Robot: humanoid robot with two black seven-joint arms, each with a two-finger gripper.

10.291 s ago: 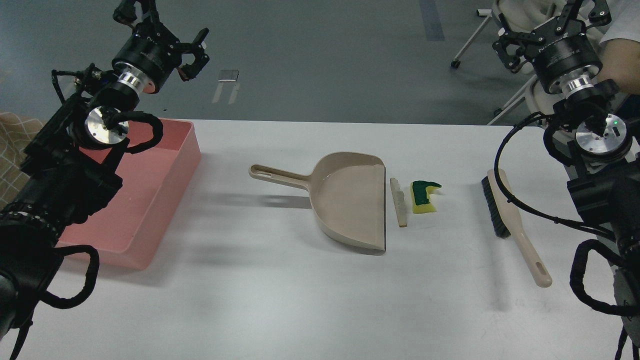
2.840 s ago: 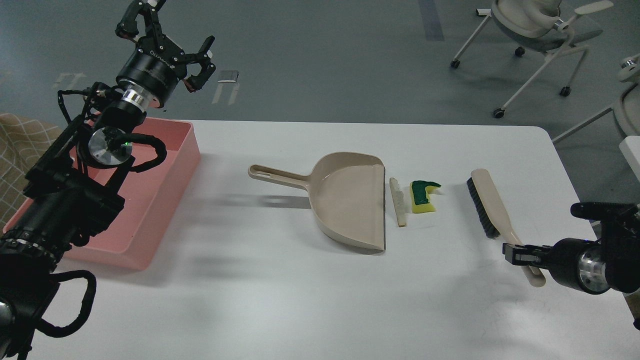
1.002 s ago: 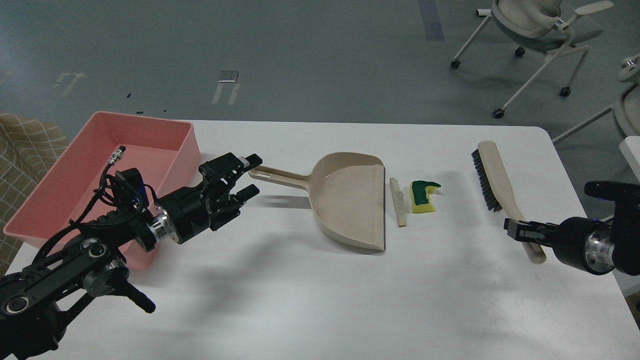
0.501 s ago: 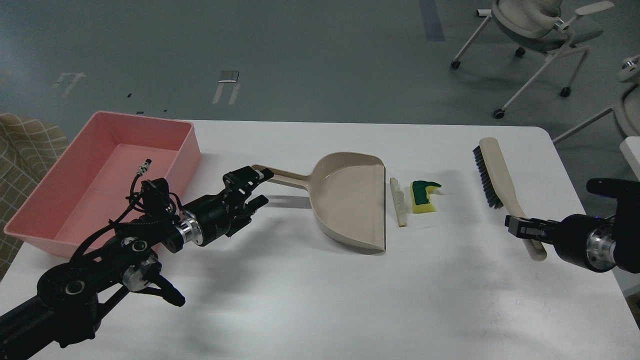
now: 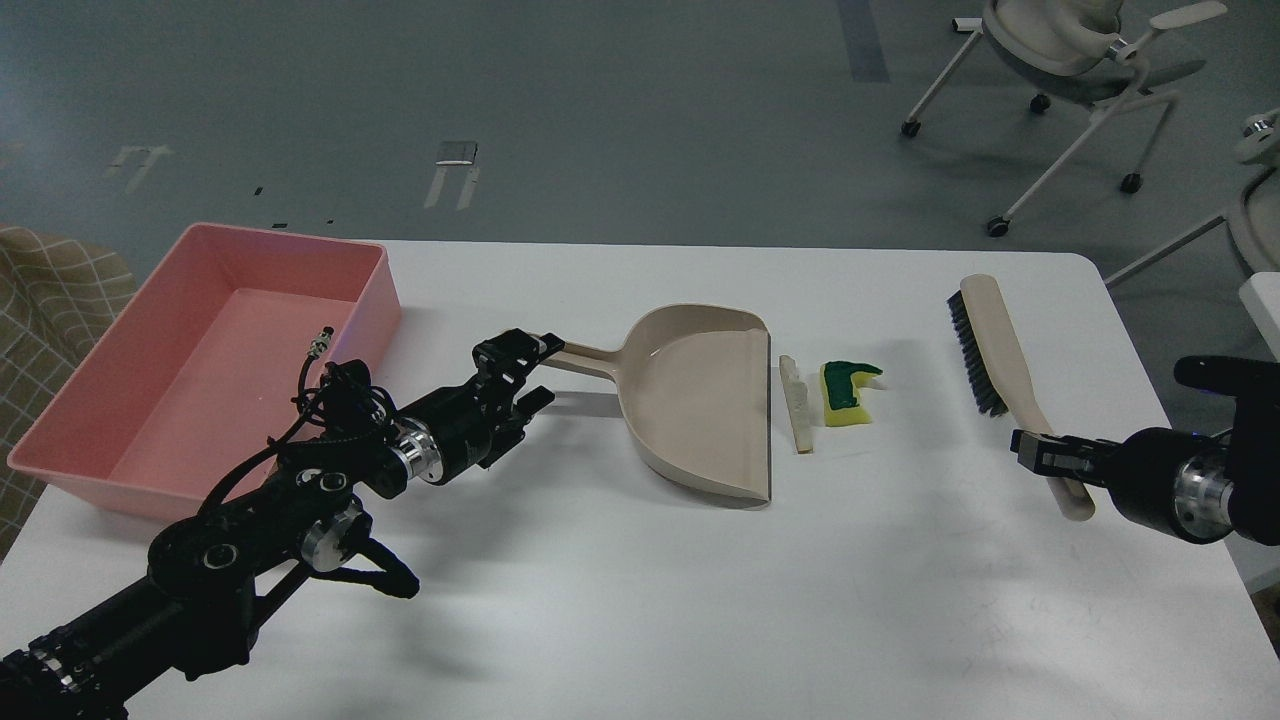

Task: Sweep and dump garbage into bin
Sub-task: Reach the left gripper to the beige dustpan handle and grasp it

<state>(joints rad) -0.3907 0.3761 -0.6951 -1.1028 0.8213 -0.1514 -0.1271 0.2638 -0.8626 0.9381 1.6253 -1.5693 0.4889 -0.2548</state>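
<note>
The garbage lies at mid-table: a yellow sponge piece with a green top [image 5: 846, 394] and a pale narrow strip [image 5: 796, 405], just right of the open edge of the beige dustpan [image 5: 700, 400]. My left gripper [image 5: 536, 371] is open, with its fingers on either side of the end of the dustpan's handle. My right gripper [image 5: 1046, 455] is shut on the handle of the beige black-bristled brush [image 5: 985, 340], which is to the right of the sponge with its bristles facing left. The pink bin [image 5: 372, 305] stands at the far left, with nothing in it.
The white table [image 5: 640, 600] has a rounded far right corner, and its right edge runs close by my right arm. Office chairs [image 5: 1075, 50] stand on the grey floor beyond. A checked cloth [image 5: 50, 290] shows left of the bin.
</note>
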